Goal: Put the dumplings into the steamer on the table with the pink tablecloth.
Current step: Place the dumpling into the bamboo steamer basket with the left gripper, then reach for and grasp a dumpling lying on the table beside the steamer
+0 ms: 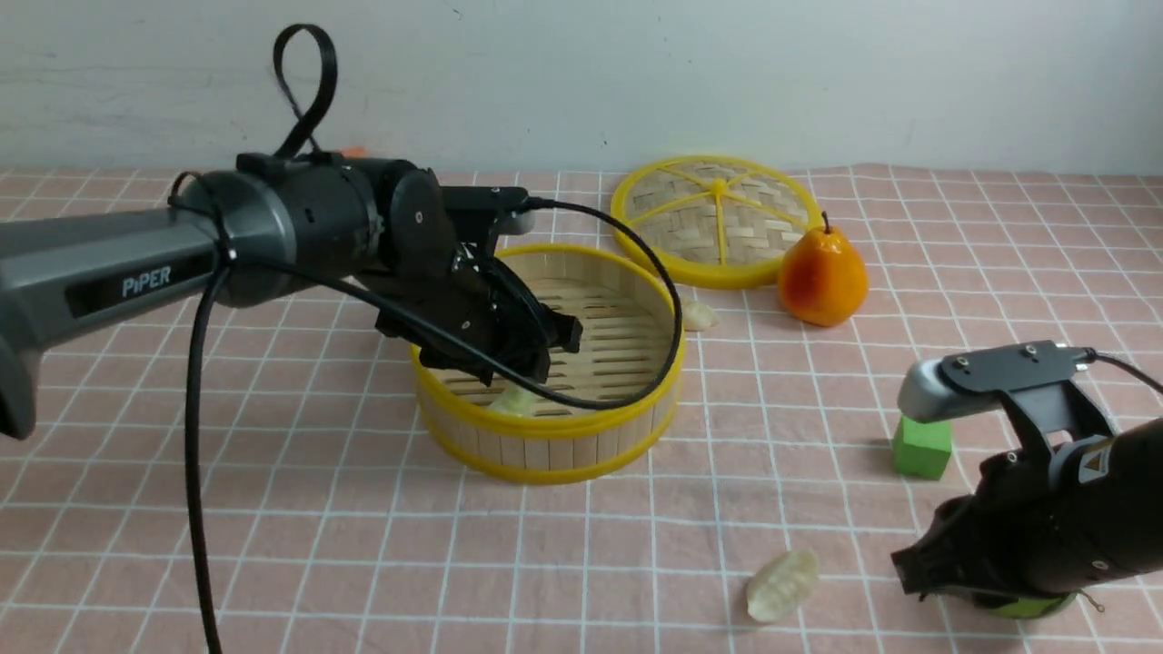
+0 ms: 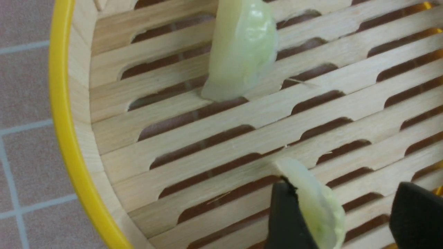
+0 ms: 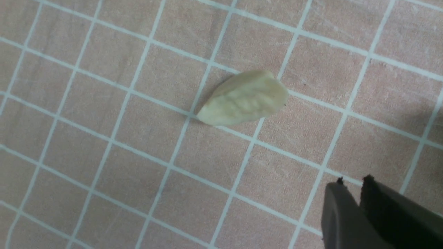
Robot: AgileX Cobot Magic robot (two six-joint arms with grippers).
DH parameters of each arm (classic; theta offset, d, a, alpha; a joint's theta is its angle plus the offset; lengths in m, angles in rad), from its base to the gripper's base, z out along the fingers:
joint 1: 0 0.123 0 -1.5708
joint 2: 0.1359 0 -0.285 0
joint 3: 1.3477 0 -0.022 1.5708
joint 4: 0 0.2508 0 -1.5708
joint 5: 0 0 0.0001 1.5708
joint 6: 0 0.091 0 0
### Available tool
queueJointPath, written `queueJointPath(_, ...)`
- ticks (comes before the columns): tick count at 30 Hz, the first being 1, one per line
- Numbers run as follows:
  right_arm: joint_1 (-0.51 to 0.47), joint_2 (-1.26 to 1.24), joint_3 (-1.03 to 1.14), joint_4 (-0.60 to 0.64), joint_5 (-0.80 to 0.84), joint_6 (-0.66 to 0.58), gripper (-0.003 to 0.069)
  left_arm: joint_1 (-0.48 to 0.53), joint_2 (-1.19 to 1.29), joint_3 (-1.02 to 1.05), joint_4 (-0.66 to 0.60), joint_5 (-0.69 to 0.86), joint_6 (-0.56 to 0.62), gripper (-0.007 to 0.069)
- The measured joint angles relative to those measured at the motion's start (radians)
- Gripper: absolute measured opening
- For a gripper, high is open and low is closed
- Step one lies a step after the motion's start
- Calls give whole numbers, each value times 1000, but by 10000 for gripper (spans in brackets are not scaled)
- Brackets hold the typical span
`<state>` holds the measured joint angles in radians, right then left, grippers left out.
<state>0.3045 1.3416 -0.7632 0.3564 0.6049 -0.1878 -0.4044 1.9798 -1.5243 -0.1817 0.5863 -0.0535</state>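
Observation:
The steamer (image 1: 581, 427) stands mid-table on the pink tablecloth (image 1: 363, 509). My left gripper (image 1: 545, 356) reaches down inside it. In the left wrist view its jaws (image 2: 346, 195) are open wide. One pale green dumpling (image 2: 320, 207) leans against one finger only, on the slatted floor. A second green dumpling (image 2: 242, 48) lies further along the slats. A whitish dumpling (image 1: 700, 315) lies on the cloth beside the steamer. Another whitish dumpling (image 1: 781, 586) (image 3: 244, 98) lies near the front. My right gripper (image 1: 913, 568) (image 3: 354, 181) hangs low beside it, fingers almost together and holding nothing.
The flat woven lid (image 1: 718, 218) with yellow spokes lies behind the steamer. An orange pear (image 1: 822, 277) stands to its right. A green block (image 1: 922, 447) sits just behind my right arm. The left arm's cable (image 1: 672, 309) loops over the steamer's rim.

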Motion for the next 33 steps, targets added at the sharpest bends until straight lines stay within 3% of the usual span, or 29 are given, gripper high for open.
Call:
queueJointPath(2,0,20,-34,0,29,0,142,0,-51,1,3,3,0,417)
queueJointPath(4,0,93,-143,-3,62,-24,230,0,-187,1,23,12,0,363)
queueJointPath(7,0,170,-244,-3,68,-53,296,0,-319,1,31,38,0,277)
queueJointPath(8,0,246,-337,-4,67,-78,335,0,-428,14,33,60,1,197)
queueJointPath(11,0,411,-528,-28,51,-111,384,0,-617,88,38,96,3,47)
queueJointPath(13,0,508,-638,-56,38,-117,393,0,-712,151,52,109,4,-13)
queueJointPath(24,0,1014,-1343,-161,189,-119,399,0,-1023,621,288,277,4,-14)
queueJointPath(30,0,1141,-1494,-129,246,-107,394,0,-1120,765,329,290,4,-14)
queueJointPath(33,-1,1176,-1501,-120,246,-107,339,0,-1146,813,340,290,4,-14)
